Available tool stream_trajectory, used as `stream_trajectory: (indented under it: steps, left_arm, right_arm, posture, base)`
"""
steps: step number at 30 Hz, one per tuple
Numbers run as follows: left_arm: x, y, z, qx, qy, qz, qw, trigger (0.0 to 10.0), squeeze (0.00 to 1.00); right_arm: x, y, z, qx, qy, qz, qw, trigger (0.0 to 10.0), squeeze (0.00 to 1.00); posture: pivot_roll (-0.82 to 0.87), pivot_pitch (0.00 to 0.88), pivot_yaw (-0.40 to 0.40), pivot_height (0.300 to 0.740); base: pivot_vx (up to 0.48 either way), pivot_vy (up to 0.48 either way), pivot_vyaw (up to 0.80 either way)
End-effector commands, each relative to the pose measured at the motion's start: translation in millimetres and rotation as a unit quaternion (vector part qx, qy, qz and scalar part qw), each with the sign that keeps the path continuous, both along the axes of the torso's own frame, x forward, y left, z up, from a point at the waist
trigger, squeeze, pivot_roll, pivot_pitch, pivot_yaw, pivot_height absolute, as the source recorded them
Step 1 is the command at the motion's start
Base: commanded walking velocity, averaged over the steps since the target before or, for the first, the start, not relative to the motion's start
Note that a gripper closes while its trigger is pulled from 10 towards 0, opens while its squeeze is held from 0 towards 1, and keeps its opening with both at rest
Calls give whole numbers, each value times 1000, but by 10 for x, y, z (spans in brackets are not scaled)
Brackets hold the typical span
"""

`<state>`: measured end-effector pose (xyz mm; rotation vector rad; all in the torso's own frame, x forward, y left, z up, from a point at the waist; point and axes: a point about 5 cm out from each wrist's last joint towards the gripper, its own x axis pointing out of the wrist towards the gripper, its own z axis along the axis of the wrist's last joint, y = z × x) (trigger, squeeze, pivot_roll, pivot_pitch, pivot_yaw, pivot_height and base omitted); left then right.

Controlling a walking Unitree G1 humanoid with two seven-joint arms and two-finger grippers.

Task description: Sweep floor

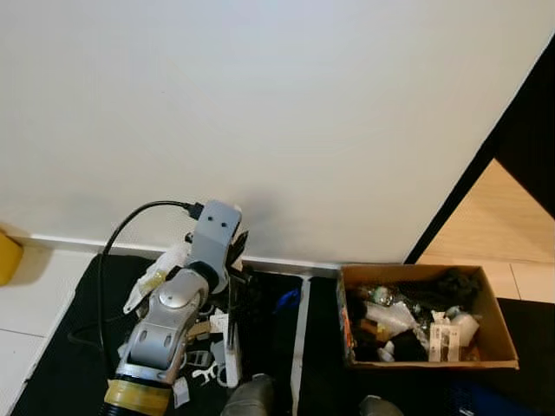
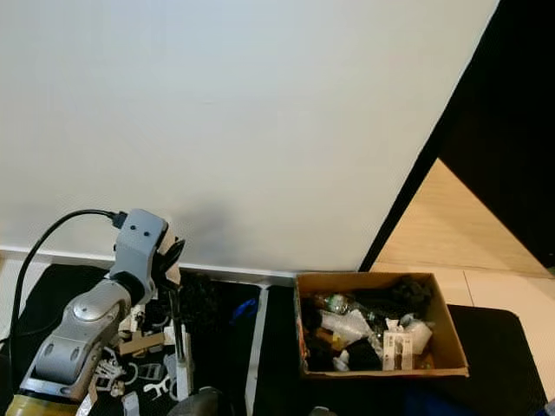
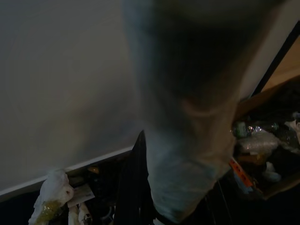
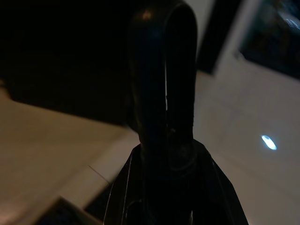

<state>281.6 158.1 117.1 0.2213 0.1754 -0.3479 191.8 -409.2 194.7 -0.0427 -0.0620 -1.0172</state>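
Blurring the left wrist view, left fingers (image 1: 240,245) unclear; right fingers (image 4: 164,70) apart around a dark handle.

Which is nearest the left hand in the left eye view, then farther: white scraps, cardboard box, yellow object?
1. White scraps, on the dark mat beside the left hand.
2. Cardboard box, off to its right.
3. Yellow object, at the far left edge; clearly farther.

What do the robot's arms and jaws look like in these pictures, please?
The left arm has silver-grey segmented shells with round joints, a yellow band near its lower end, and a black cable plugged into the boxy wrist. The right gripper shows as dark, pointed fingers.
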Motion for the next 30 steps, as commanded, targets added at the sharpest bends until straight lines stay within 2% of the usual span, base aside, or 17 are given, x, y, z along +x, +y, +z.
stream_trajectory:
  steps: [1,3,6,8,9,11,12,15,16,17,20,24,29,30]
  left_arm:
    - [-2,48,0,16,-5,2,1000,10000,0]
    - [3,50,1,17,-5,2,1000,10000,0]
    - [5,52,2,17,-5,2,1000,10000,0]
    - [4,52,3,17,-6,3,1000,10000,0]
    - [4,52,3,17,-6,3,1000,10000,0]
    - [0,52,0,16,-6,4,1000,10000,0]
    - [0,52,0,16,-6,4,1000,10000,0]
    - [-7,47,-11,16,-4,4,1000,10000,0]
    - [-7,47,-11,16,-4,4,1000,10000,0]
    - [-9,42,-17,16,-3,3,1000,10000,0]
    - [-8,41,-18,17,-3,3,1000,10000,0]
    - [-8,42,-25,16,-3,5,1000,10000,0]
    - [-12,34,-31,15,-2,5,1000,10000,0]
    - [-7,21,-32,15,-2,4,1000,10000,0]
  right_arm:
    - [107,153,443,-67,-99,64,991,10000,0]
    - [205,278,637,-103,-118,108,982,10000,0]
    - [225,312,695,-112,-123,116,979,10000,0]
    - [268,411,905,-152,-146,132,969,10000,0]
    - [268,411,905,-152,-146,132,969,10000,0]
    - [297,515,1076,-196,-156,149,957,10000,0]
    - [297,515,1076,-196,-156,149,957,10000,0]
    - [365,668,1209,-215,-180,195,940,10000,0]
    - [365,668,1209,-215,-180,195,940,10000,0]
    - [417,805,1280,-216,-195,238,927,10000,0]
    - [428,850,1308,-220,-198,249,922,10000,0]
    - [359,916,1575,-258,-228,232,910,10000,0]
    - [405,954,1574,-246,-226,260,906,10000,0]
    - [519,1026,1390,-210,-197,312,905,10000,0]
  posture:
    - [49,157,72,740]
    - [49,158,72,740]
    - [52,158,71,740]
    - [56,159,67,740]
    - [56,159,67,740]
    - [57,160,68,740]
    - [57,160,68,740]
    - [56,162,67,740]
    - [56,162,67,740]
    - [56,163,66,740]
    - [56,163,66,740]
    - [53,164,66,740]
    - [47,165,65,740]
    - [51,166,63,740]
  base:
    - [0,0,0]
    - [0,0,0]
    - [0,0,0]
    - [0,0,0]
    - [0,0,0]
    - [0,0,0]
    - [0,0,0]
    - [0,0,0]
    - [0,0,0]
    - [0,0,0]
    - [0,0,0]
    - [0,0,0]
    - [0,0,0]
    - [0,0,0]
